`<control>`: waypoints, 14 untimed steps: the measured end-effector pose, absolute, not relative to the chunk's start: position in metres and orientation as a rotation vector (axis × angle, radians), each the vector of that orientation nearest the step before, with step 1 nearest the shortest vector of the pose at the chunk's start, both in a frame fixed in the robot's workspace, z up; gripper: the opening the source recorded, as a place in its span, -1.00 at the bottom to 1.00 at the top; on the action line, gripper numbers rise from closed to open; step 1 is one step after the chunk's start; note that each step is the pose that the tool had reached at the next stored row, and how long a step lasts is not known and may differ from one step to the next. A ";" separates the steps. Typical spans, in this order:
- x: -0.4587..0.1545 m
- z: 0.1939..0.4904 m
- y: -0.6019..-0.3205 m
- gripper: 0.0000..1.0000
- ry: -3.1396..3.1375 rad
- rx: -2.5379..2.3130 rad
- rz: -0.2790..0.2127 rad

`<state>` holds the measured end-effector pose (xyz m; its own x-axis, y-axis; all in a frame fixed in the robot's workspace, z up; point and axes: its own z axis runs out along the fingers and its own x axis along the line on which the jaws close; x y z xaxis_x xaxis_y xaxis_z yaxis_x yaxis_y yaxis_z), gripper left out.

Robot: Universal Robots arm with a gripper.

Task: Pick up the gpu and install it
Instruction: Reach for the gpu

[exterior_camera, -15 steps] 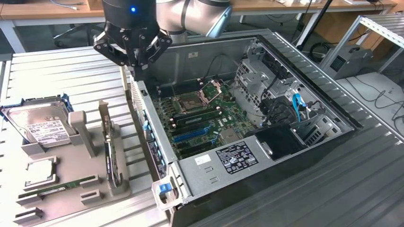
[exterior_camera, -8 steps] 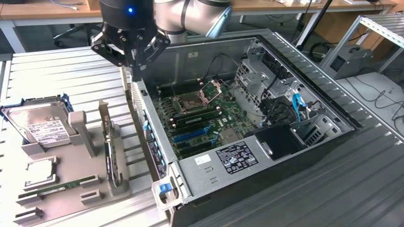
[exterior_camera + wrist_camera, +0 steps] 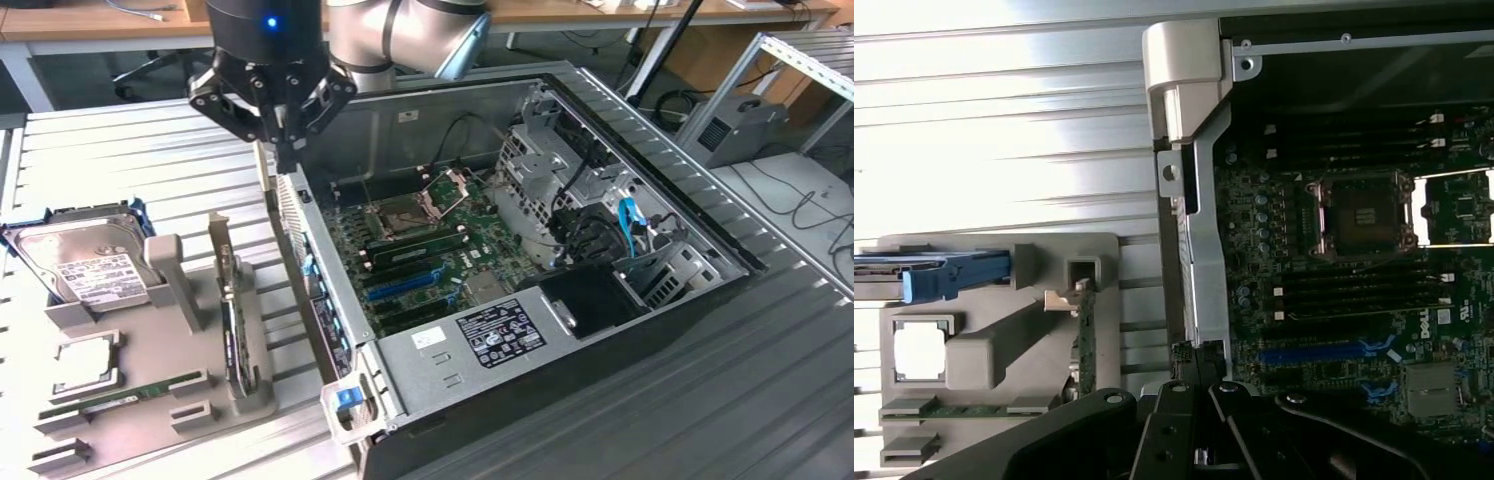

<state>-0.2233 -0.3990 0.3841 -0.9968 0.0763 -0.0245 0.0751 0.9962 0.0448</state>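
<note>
While the gpu [image 3: 230, 335] stands in the tray [image 3: 140, 405], the case [image 3: 441, 125] holds a motherboard [image 3: 454, 240].

A ribbed silvery metal bench [image 3: 120, 160] catches bright light, and beyond its far edge stand pale wooden desks [image 3: 80, 20] on white legs over a dark floor [image 3: 80, 75], with a chair base [image 3: 150, 66] under one and a metal rack [image 3: 801, 50] off the bench's corner.

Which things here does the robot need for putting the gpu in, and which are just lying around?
Needed: gpu, standing in the grey holder; gripper, fingers shut and empty; open computer case; blue card slot.
Just lying around: hard drive; memory stick; processor chip.
</note>
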 end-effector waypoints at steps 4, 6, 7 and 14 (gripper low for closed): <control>-0.225 0.384 -0.399 -0.79 3.112 0.118 0.068; -0.226 0.384 -0.399 -0.79 3.112 0.118 0.068; -0.226 0.383 -0.399 -0.79 3.112 0.118 0.068; -0.229 0.383 -0.399 -0.79 3.112 0.118 0.068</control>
<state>-0.2287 -0.3990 0.3829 -0.9968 0.0762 -0.0245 0.0751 0.9962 0.0449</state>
